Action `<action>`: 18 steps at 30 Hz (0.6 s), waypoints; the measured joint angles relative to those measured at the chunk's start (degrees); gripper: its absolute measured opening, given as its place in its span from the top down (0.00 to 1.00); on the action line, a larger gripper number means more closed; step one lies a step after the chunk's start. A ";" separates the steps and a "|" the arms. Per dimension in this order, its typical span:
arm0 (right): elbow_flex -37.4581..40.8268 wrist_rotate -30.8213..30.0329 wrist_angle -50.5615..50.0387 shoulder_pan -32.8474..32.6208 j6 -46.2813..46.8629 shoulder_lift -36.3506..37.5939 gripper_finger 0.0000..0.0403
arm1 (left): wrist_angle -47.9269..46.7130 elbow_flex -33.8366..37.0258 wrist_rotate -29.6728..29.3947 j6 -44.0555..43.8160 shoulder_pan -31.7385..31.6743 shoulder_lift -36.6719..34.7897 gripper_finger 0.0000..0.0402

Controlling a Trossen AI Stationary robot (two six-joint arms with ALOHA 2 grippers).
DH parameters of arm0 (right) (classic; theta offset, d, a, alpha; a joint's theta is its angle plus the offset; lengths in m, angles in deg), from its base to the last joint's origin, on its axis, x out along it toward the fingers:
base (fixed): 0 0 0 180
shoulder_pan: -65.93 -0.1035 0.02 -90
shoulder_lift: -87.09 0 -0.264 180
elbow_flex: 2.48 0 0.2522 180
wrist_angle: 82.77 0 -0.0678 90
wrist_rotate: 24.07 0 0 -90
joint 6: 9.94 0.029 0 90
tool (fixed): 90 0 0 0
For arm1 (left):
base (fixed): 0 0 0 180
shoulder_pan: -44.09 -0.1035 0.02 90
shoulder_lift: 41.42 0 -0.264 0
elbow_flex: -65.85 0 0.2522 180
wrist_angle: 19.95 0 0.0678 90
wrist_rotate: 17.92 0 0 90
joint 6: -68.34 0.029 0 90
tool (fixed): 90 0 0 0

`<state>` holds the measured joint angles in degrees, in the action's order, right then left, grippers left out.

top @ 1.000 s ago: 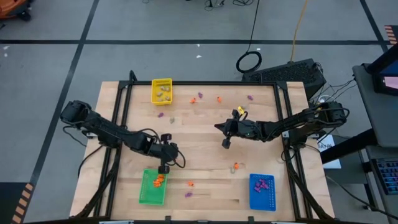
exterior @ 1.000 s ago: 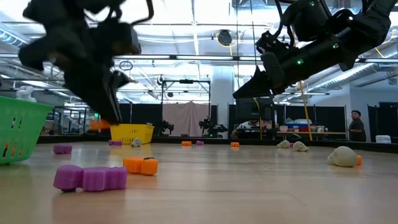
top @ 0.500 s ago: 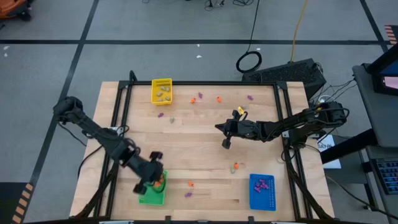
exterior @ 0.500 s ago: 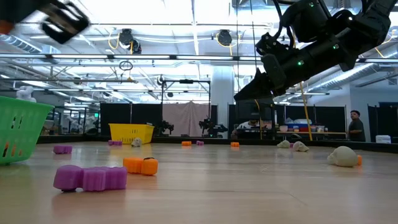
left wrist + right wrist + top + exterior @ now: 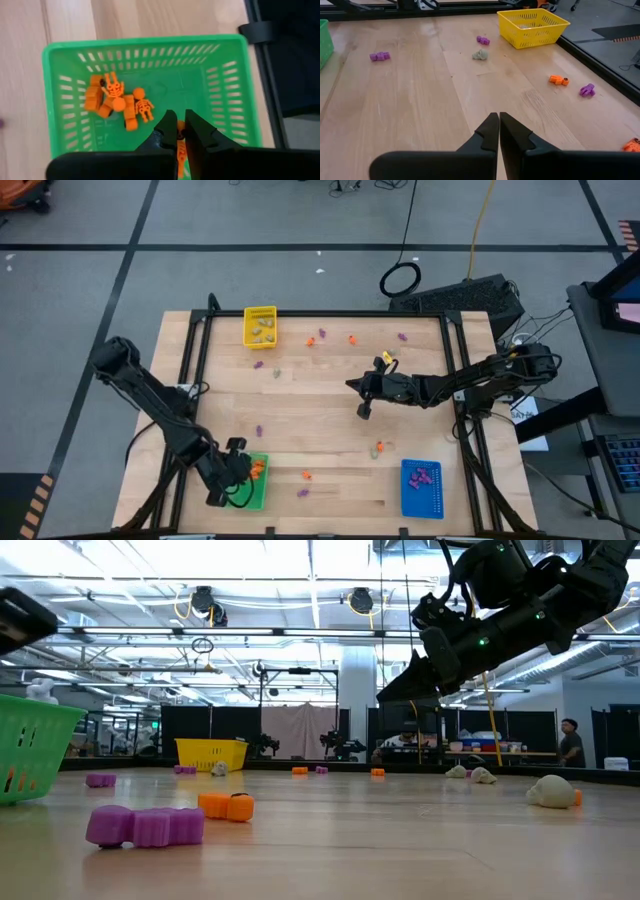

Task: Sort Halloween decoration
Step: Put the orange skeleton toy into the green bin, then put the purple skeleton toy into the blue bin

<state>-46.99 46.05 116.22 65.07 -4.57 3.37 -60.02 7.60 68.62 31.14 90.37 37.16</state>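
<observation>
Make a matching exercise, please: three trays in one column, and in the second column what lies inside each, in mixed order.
Things:
1. green tray
2. yellow tray
3. blue tray

Contents:
A. purple trinkets
B. orange trinkets
C. beige-grey trinkets

Pairs: 1-B, 2-C, 3-A

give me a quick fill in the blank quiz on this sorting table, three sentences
1. The left tool hangs over the ____ basket, pinching an orange trinket.
2. The trinkets already lying in that basket are all ____.
3. The right tool waits shut over the table's middle, holding ____.

Missing words: green; orange; nothing
</observation>
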 joint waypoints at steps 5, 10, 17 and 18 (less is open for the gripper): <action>0.00 0.00 -0.02 0.00 0.00 0.00 1.00 | 2.18 0.70 -1.08 -0.01 -0.50 0.69 0.98; 0.00 0.13 -0.02 0.00 0.12 0.00 1.00 | 1.92 0.70 -1.27 0.03 -1.61 0.69 0.88; 0.00 0.15 -0.02 -0.58 0.09 0.00 1.00 | 1.59 0.46 -1.30 1.14 -2.45 0.60 0.67; 0.00 0.15 -0.02 -0.82 0.09 0.00 1.00 | 1.65 0.31 -1.29 1.63 -2.44 0.41 0.65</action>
<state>-46.99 46.20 116.20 64.25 -4.48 3.37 -58.37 7.91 67.32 32.77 87.93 37.57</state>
